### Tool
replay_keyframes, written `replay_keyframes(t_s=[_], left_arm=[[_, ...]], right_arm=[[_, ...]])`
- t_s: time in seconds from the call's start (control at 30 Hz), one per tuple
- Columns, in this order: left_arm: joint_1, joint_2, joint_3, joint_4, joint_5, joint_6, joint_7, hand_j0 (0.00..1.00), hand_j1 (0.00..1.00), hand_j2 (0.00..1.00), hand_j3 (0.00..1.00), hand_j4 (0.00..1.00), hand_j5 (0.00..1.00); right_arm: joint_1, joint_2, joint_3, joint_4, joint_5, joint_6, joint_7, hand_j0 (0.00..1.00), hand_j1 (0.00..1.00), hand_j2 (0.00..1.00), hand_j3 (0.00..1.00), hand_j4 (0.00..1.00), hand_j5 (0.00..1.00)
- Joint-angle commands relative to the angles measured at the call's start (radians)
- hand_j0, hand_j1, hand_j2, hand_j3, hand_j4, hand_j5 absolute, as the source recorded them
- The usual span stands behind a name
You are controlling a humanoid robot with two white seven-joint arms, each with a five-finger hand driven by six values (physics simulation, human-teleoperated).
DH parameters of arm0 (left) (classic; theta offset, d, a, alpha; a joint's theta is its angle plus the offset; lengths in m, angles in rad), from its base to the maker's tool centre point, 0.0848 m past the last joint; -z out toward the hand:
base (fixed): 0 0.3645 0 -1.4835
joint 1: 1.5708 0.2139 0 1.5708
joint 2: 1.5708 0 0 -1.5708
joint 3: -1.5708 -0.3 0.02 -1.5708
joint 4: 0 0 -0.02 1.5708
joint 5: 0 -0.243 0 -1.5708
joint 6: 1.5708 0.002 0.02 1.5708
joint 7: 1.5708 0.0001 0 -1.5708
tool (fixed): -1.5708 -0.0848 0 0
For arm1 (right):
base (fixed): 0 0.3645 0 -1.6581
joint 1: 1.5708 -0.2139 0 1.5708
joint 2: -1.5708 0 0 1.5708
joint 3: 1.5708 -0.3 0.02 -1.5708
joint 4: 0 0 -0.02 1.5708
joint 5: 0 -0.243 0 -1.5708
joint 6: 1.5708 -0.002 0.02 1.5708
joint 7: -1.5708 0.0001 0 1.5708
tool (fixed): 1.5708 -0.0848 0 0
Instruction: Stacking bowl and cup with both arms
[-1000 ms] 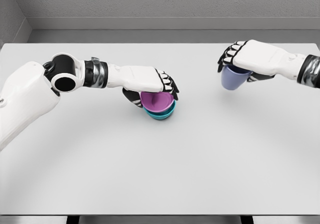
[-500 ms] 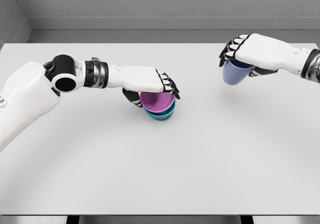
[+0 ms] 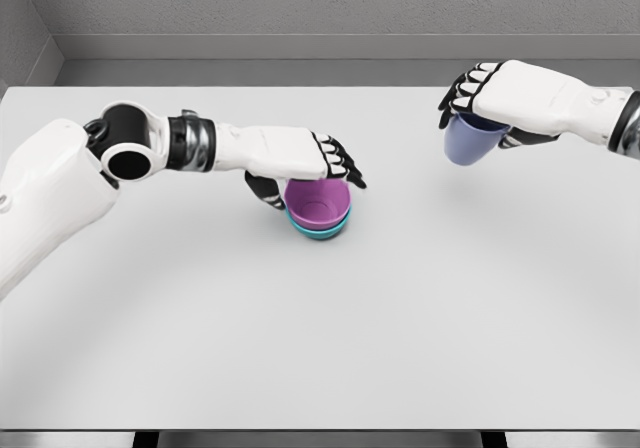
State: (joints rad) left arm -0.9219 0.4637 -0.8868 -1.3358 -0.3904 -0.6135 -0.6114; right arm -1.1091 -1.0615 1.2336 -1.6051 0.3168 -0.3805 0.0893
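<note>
The left robot hand rests spread over the nested glossy purple bowl and teal bowl; the right robot hand clamps the lavender-blue plastic cup; carry it level, lower centred.

Single head view: the worktop is seen obliquely from above its near edge, facing the far wall, at moderate range.

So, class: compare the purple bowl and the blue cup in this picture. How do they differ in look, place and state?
The purple bowl is wide and shallow; the blue cup is narrower and taller. The purple bowl sits nested in a teal bowl on the table; the blue cup is held up in the air. The left hand is at the purple bowl's rim; the right hand grips the blue cup from above. Both are open-topped.
</note>
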Motion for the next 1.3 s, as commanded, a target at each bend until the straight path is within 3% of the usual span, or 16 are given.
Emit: replay_keyframes(t_s=[0.0,0.1,0.2,0.3,0.33,0.4,0.47,0.53,0.6,0.67,0.77,0.83,0.97,1.07,1.27], left_arm=[[-0.002,0.004,0.023,-0.006,0.013,0.003,0.0,1.0,1.0,1.0,1.0,1.0,1.0],[0.0,0.064,0.06,-0.074,0.019,0.003,0.0,1.0,1.0,1.0,1.0,1.0,1.0],[0.0,0.148,0.091,-0.126,0.099,0.003,0.0,1.0,1.0,1.0,1.0,1.0,1.0],[0.017,0.3,0.16,-0.161,0.32,0.003,0.0,1.0,1.0,1.0,1.0,1.0,1.0],[0.049,0.335,0.23,-0.167,0.403,0.003,0.0,1.0,1.0,1.0,1.0,1.0,1.0],[0.153,0.369,0.377,-0.177,0.436,0.003,0.0,1.0,1.0,1.0,1.0,1.0,1.0],[0.218,0.426,0.41,-0.174,0.438,0.003,0.0,1.0,1.0,1.0,1.0,1.0,1.0],[0.276,0.426,0.46,-0.149,0.441,0.003,0.0,1.0,1.0,1.0,1.0,1.0,1.0],[0.377,0.409,0.594,-0.148,0.43,0.003,0.0,1.0,1.0,1.0,1.0,1.0,1.0],[0.428,0.319,0.684,-0.125,0.369,0.003,0.009,1.0,1.0,1.0,1.0,1.0,1.0],[0.497,0.204,0.822,-0.043,0.352,0.003,0.013,1.0,1.0,1.0,1.0,1.0,1.0],[0.499,0.142,0.836,0.01,0.351,0.003,0.013,1.0,1.0,1.0,1.0,1.0,1.0],[0.548,0.036,0.853,0.021,0.351,0.003,0.01,1.0,1.0,1.0,1.0,1.0,1.0],[0.575,0.023,0.856,0.047,0.352,0.003,0.01,1.0,1.0,1.0,1.0,1.0,1.0],[0.607,-0.007,0.936,0.047,0.352,0.003,0.007,1.0,1.0,1.0,1.0,1.0,1.0]], right_arm=[[0.0,-0.002,-0.002,-0.002,-0.005,0.0,0.0,0.62,0.62,0.62,0.62,0.62,0.62],[-0.002,0.0,-0.002,-0.002,-0.005,0.002,0.0,0.62,0.62,0.62,0.62,0.62,0.62],[-0.002,0.009,-0.002,-0.002,-0.005,0.0,-0.002,0.62,0.62,0.62,0.62,0.62,0.62],[-0.002,0.025,-0.002,-0.002,-0.005,0.0,-0.003,0.62,0.62,0.62,0.62,0.62,0.62],[-0.002,0.034,-0.002,-0.002,-0.005,0.0,-0.002,0.62,0.62,0.62,0.62,0.62,0.62],[-0.002,0.046,-0.002,-0.002,-0.005,0.0,-0.003,0.62,0.62,0.62,0.62,0.62,0.62],[-0.002,0.06,-0.002,-0.002,-0.005,-0.003,-0.003,0.62,0.62,0.62,0.62,0.62,0.62],[-0.005,0.064,-0.002,-0.002,-0.005,-0.003,-0.003,0.62,0.62,0.62,0.62,0.62,0.62],[-0.009,0.068,-0.002,-0.002,-0.005,-0.015,-0.005,0.62,0.62,0.62,0.62,0.62,0.62],[-0.015,0.068,-0.002,-0.007,-0.005,-0.015,-0.005,0.62,0.62,0.62,0.62,0.62,0.62],[-0.02,0.075,-0.002,-0.016,-0.005,-0.015,-0.007,0.62,0.62,0.62,0.62,0.62,0.62],[-0.021,0.08,-0.002,-0.016,-0.005,-0.015,-0.005,0.62,0.62,0.62,0.62,0.62,0.62],[-0.02,0.091,-0.002,-0.018,-0.005,-0.017,-0.003,0.62,0.62,0.62,0.62,0.62,0.62],[-0.021,0.092,-0.002,-0.03,-0.005,-0.023,-0.005,0.63,0.63,0.63,0.63,0.63,0.63],[-0.021,0.095,-0.002,-0.045,-0.005,-0.024,-0.007,0.63,0.63,0.63,0.63,0.63,0.63]])
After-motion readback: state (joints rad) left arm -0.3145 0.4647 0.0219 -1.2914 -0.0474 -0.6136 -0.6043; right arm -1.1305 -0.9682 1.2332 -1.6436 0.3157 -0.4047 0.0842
